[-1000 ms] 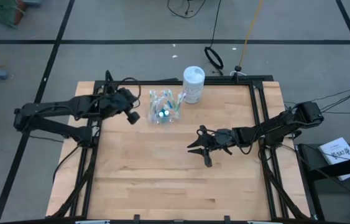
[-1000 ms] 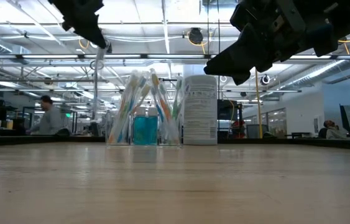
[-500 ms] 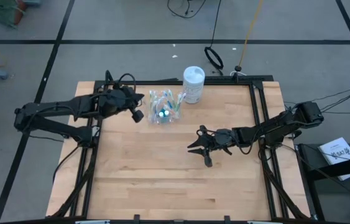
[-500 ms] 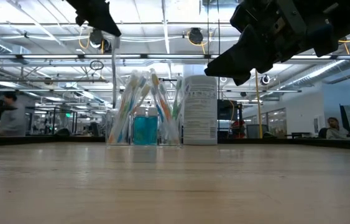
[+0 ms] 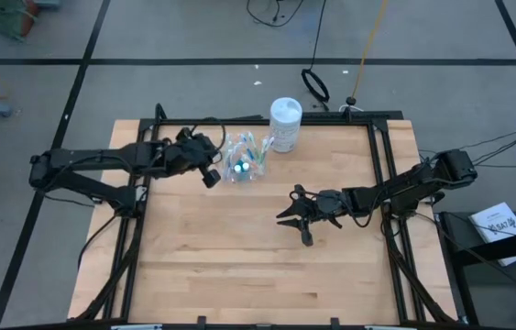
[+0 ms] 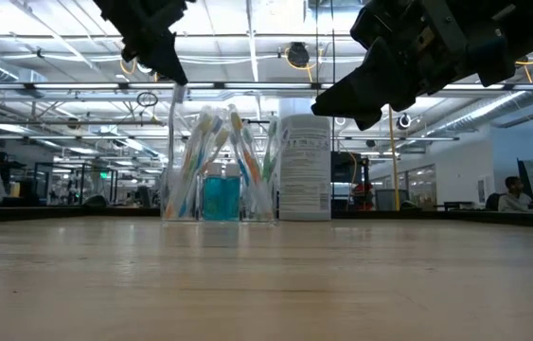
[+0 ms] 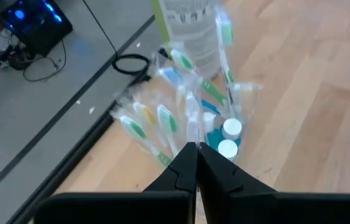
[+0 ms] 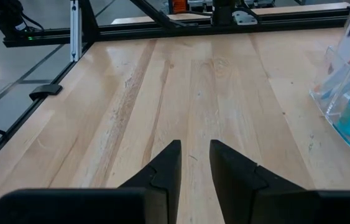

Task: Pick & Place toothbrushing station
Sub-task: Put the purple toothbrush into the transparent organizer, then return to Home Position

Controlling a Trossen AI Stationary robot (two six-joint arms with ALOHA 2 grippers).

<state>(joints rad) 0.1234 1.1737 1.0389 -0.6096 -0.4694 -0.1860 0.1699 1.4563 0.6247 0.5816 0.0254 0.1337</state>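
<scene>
The clear cup [image 5: 242,165] with its toothbrushes [image 7: 165,118] and toothpaste tubes [image 7: 226,139] was seen near the table's [image 5: 239,266] far edge, seemingly nearly filled, the left gripper [image 5: 210,171] pinched together just beside it, holding a wrapped toothbrush [image 6: 173,142], the right gripper [image 5: 291,218] parted, empty, mid-table.

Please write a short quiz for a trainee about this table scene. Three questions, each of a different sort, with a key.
1. True or false: the left gripper is shut beside the clear cup.
2. Which object stands beside the cup? A) white canister B) red bowl C) blue box
3. Fill in: the right gripper hovers over bare ____ and holds nothing.

Key: 1 true; 2 A; 3 table
</scene>
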